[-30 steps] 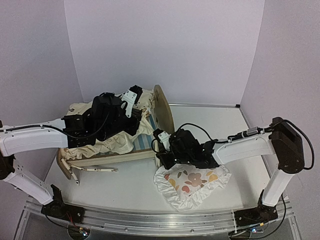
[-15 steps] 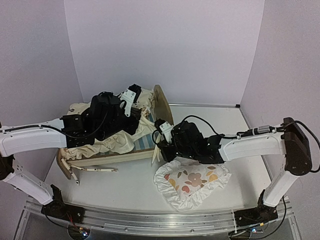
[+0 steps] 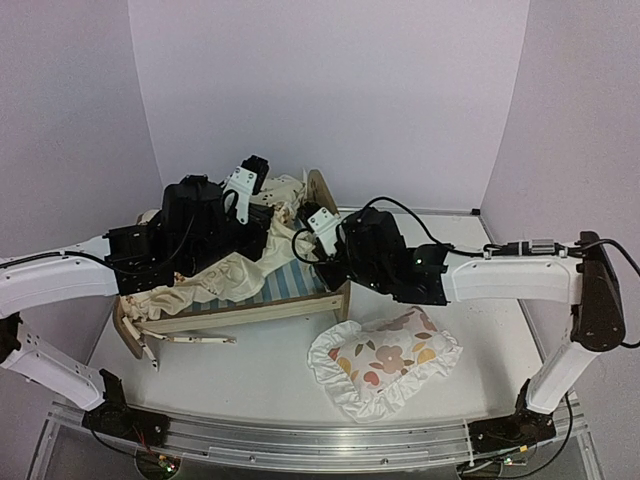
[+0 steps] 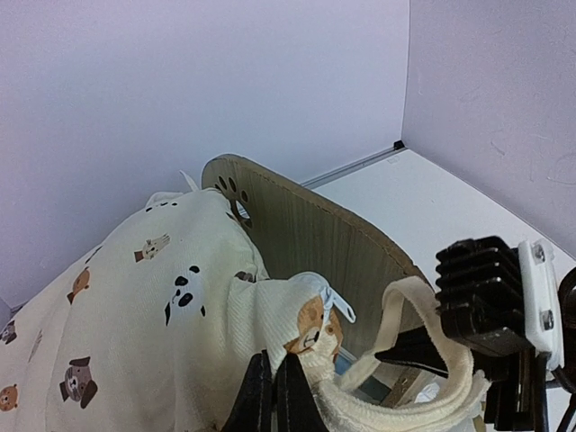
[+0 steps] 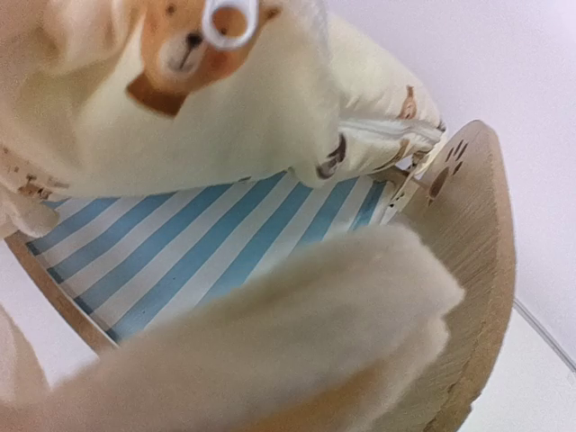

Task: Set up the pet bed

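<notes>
The pet bed (image 3: 245, 312) is a light-wood frame with a blue-and-white striped base (image 5: 180, 252) and an arched headboard (image 4: 310, 229) with a paw cutout. A cream animal-print cushion (image 3: 225, 280) hangs above the base, lifted at its headboard end. My left gripper (image 4: 274, 389) is shut on a fold of the cushion by the bear print. My right gripper (image 3: 300, 245) pinches the cushion's cream edge strip (image 4: 450, 360) just in front of the headboard. In the right wrist view that cream fabric (image 5: 270, 351) fills the foreground and hides my fingers.
A ruffled white floral pillow (image 3: 385, 365) lies on the table in front of the bed's right end. The footboard (image 3: 128, 335) is at the left near the table edge, with a loose wooden slat (image 3: 190, 340) beside it. Purple walls close the back and sides.
My right gripper shut on the cushion's edge low by the bed's end, then lifted it. My right arm raised the cushion toward the headboard, baring more of the striped base.
</notes>
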Controlling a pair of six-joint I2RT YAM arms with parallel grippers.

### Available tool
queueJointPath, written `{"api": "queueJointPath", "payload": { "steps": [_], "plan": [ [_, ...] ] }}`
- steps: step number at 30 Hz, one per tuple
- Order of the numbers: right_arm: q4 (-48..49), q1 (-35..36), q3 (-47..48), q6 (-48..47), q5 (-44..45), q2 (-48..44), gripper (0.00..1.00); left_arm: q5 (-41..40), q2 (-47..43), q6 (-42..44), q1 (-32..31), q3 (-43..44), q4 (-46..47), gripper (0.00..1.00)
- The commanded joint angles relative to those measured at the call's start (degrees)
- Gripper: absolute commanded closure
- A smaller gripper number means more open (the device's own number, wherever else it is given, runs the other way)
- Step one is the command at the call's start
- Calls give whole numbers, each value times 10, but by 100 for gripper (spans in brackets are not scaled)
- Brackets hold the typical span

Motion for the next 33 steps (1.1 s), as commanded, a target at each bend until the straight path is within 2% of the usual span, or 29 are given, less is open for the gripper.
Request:
{"api": "queueJointPath", "payload": {
  "steps": [1, 2, 4, 8, 11, 12, 15, 22, 27, 33],
  "plan": [
    [-2, -1, 39, -65, 68, 27, 86, -2, -19, -11, 0, 23, 25, 100],
    [-2, -2, 43, -73, 86, 32, 77, -2, -18, -11, 0, 23, 25, 100],
    [-3, -1, 46, -74, 107, 34, 68, -4, -16, -12, 0, 24, 23, 100],
    [-38, -2, 38, -29, 99, 10, 58, -9, -11, -9, 0, 26, 25, 100],
    [-110, -2, 36, 22, 65, -18, 47, -18, 3, -7, 0, 37, 17, 100],
    [-122, -1, 27, 37, 62, -30, 46, -23, 9, -6, 0, 42, 13, 100],
    [-128, -2, -18, 74, 39, -77, 46, -31, 26, -5, 1, 52, 10, 100],
    [-121, -2, -58, 134, -37, -116, 65, -19, 49, -9, 5, 75, 9, 100],
    [-108, -2, -45, 140, -31, -83, 63, -17, 60, -13, 5, 88, 2, 100],
    [-98, -3, -6, 101, 0, -37, 59, -13, 61, -14, 6, 91, -4, 100]
  ]
}}
